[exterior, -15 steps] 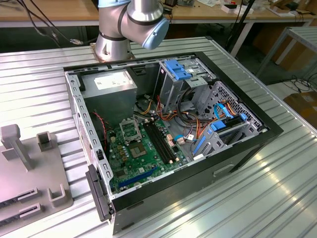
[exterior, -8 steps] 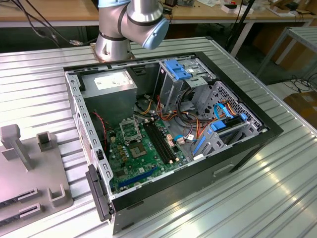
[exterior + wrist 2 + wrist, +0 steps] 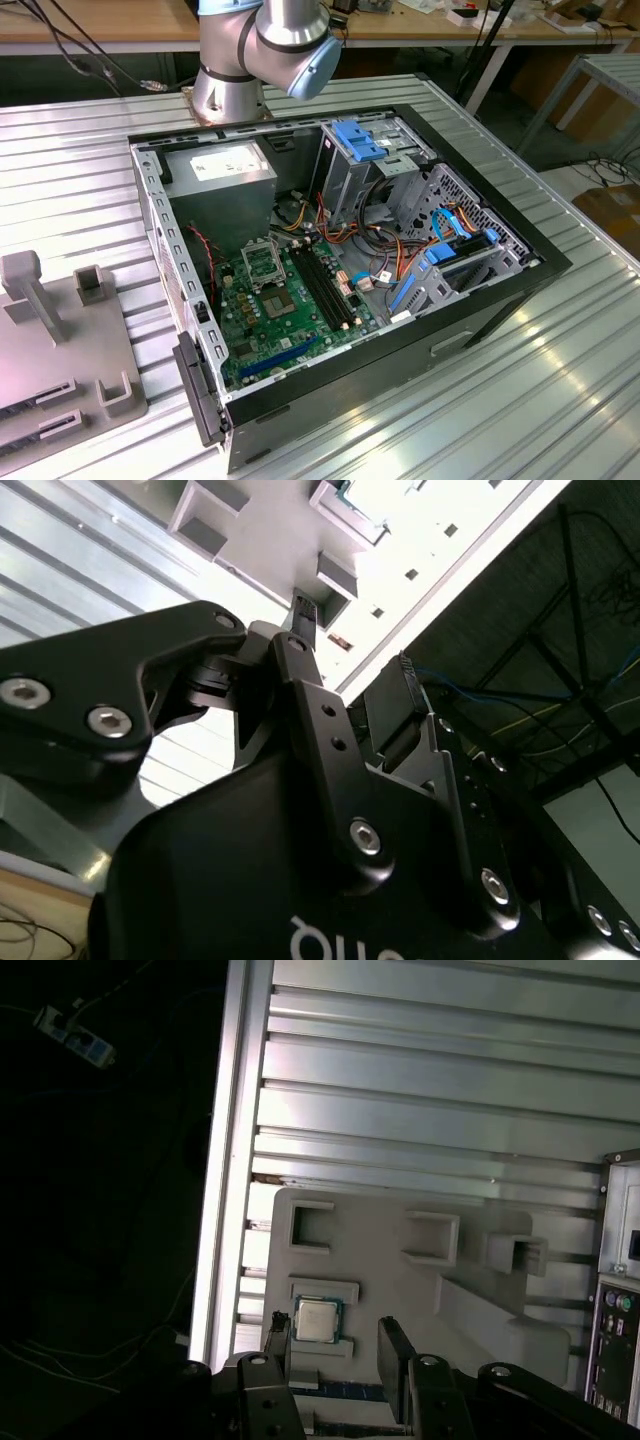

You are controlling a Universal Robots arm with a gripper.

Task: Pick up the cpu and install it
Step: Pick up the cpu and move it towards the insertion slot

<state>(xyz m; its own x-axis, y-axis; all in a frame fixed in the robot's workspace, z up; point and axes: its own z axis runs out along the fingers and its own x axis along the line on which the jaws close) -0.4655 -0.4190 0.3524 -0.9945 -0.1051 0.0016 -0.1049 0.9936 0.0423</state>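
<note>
Two black fingers point(image 3: 394, 1345) of the gripper point(image 3: 336, 1332) stand spread apart, holding nothing, over the grey fixture tray point(image 3: 400, 1290). The cpu point(image 3: 318, 1318) lies flat in a shallow recess of that tray, untouched. The open computer case point(image 3: 480, 330) rests on the ribbed metal table point(image 3: 560, 400).

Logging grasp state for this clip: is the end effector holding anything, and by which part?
Nothing is held. The end effector is open, and the cpu lies ungrasped in the grey tray.
</note>
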